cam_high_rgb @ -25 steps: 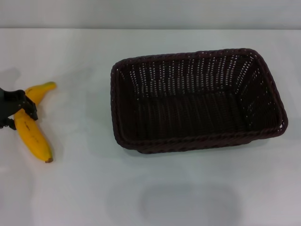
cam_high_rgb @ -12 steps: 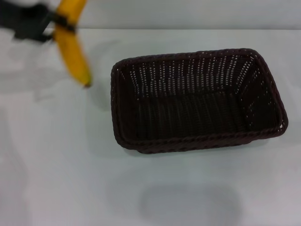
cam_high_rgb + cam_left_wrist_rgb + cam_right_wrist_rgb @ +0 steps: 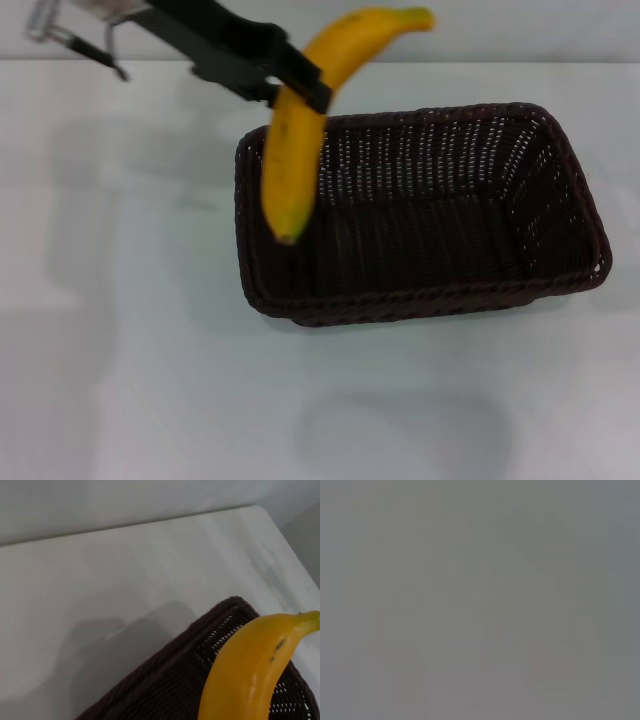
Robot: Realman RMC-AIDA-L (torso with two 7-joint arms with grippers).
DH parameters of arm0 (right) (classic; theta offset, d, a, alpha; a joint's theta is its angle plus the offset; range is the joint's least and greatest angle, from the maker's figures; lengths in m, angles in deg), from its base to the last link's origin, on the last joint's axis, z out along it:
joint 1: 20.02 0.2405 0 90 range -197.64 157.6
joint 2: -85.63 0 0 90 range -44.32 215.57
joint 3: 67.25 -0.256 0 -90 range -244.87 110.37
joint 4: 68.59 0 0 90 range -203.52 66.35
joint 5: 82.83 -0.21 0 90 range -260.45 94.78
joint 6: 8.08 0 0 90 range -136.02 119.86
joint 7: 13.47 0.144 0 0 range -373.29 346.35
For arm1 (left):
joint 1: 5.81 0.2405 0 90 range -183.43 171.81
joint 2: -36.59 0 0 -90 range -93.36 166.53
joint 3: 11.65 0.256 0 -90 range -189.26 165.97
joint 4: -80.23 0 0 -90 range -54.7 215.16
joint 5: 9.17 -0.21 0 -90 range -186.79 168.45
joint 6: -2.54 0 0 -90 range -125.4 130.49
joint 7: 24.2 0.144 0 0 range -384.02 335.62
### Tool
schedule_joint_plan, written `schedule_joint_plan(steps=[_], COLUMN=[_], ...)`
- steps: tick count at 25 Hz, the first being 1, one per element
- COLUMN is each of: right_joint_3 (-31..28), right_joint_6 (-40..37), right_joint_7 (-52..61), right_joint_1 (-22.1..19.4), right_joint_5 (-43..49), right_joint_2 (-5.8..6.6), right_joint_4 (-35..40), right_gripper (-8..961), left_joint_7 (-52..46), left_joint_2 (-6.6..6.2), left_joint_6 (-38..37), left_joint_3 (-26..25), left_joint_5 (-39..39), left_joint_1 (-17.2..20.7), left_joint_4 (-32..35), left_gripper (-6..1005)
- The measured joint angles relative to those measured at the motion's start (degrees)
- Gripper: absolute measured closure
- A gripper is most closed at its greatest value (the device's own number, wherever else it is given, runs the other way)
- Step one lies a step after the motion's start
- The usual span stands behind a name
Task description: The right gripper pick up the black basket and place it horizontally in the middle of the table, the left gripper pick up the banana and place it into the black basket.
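My left gripper [image 3: 303, 86] is shut on the yellow banana [image 3: 300, 130] and holds it in the air above the left end of the black basket [image 3: 420, 215]. The banana hangs with its dark tip down over the basket's left rim. The basket lies lengthwise near the middle of the white table [image 3: 130, 350], and nothing shows inside it. The left wrist view shows the banana [image 3: 250, 675] over the basket's woven corner [image 3: 165, 685]. The right gripper is out of view; the right wrist view shows only plain grey.
The white table [image 3: 100, 590] ends at a far edge with a grey wall behind it. Bare tabletop lies left of and in front of the basket.
The left gripper has lifted the banana off the table at the left and carried it up and rightward, to above the basket's left end. The basket has not moved.
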Motion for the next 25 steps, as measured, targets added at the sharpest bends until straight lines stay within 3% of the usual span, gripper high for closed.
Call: schedule_joint_plan(steps=[3,7,10,11,15,17,19,22,25], right_joint_3=[-0.1,-0.1,-0.2,-0.2,-0.3,-0.4,-0.4,-0.3,0.2], right_joint_6=[0.4,0.6,1.5,1.9,2.8,3.1,3.2,3.5,4.0], right_joint_7=[0.1,0.5,1.0,1.0,0.8,0.0,-0.3,-0.5,-1.6], right_joint_1=[-0.6,-1.6,-2.5,-2.7,-3.3,-3.1,-2.6,-2.2,-1.2], right_joint_5=[0.0,0.0,0.0,0.0,-0.1,-0.1,-0.1,-0.1,0.0], right_joint_2=[0.0,0.03,0.09,0.11,0.15,0.17,0.17,0.17,0.11], right_joint_4=[-0.1,-0.1,-0.1,-0.1,-0.1,-0.9,-2.0,-3.1,-5.1], right_gripper=[108,108,108,108,109,109,108,108,108], left_joint_7=[2.4,6.5,10.1,11.6,20.4,25.8,31.5,40.9,58.4], left_joint_2=[2.19,3.32,4.0,4.39,7.73,9.07,9.12,9.07,9.27], left_joint_6=[-1.9,-3.3,-4.9,-5.9,-13.5,-21.1,-30.1,-37.7,-43.4], left_joint_3=[0.3,0.4,0.4,0.3,0.2,1.2,3.3,4.1,4.1], left_joint_5=[-1.1,-1.3,-1.3,-1.2,-0.7,1.2,7.7,17.9,34.1], left_joint_1=[-1.7,-2.0,-0.4,0.7,8.7,16.2,23.4,30.5,38.2], left_joint_4=[0.8,2.8,5.4,6.9,17.5,23.8,25.5,24.9,21.6], left_gripper=[445,438,240,228,180,157,133,111,117])
